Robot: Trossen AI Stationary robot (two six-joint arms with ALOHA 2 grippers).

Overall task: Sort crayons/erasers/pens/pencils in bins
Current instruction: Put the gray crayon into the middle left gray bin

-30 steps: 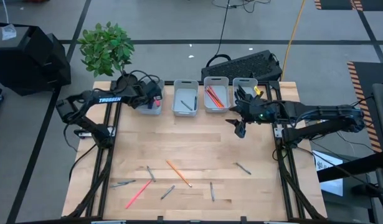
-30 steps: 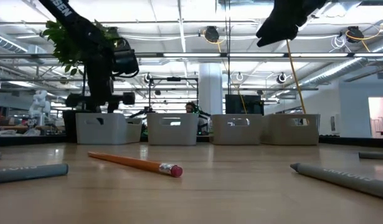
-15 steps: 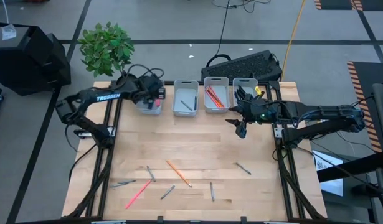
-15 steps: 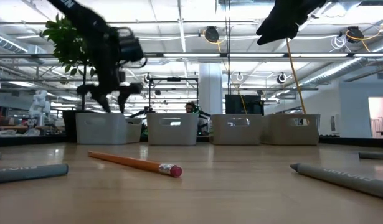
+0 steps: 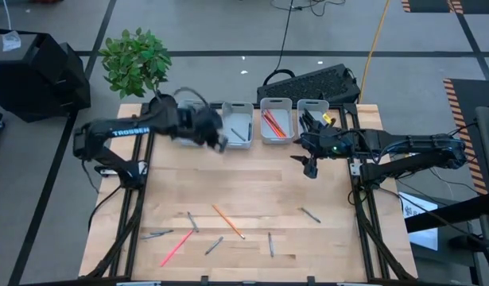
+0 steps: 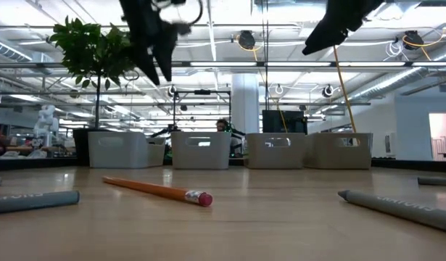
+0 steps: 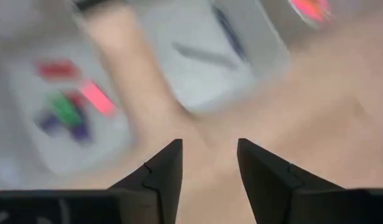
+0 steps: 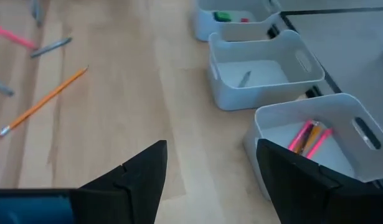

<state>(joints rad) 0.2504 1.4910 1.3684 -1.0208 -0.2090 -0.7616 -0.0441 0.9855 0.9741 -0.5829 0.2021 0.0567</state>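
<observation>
- Blur smears the whole left wrist view: the erasers [image 7: 73, 106] show only as red, pink, green and purple patches in one of the bins [image 7: 54, 155], with a second tub holding dark sticks beside it.
- From above, the leftmost tub is mostly hidden under the left arm, so its contents cannot be read there; the other three bins [image 5: 237, 135] stand in a row along the table's far edge.
- Low view cuts both grippers off at the picture's top, so only their dark lower parts show, above the row of tubs [image 6: 201, 150].
- Left gripper [image 5: 218, 144] has its fingers [image 7: 163, 171] apart with bare wood in the gap; it holds nothing and touches nothing.
- Right gripper [image 5: 308, 168] hangs above the table just in front of the rightmost tub, fingers [image 8: 138, 168] spread wide and empty.
- Its wrist camera sees three tubs: one with pink and orange sticks [image 8: 309, 138], one with a single grey stick, one with a green and a red block.
- An orange pencil [image 5: 227, 221], a pink stick [image 5: 175, 248] and several grey sticks lie scattered on the near half of the table [image 5: 252, 183].
- Since half a second ago the left gripper has swung away from over the leftmost tub, toward the middle of the table, and now sits in front of the second tub; the right arm has barely shifted.
</observation>
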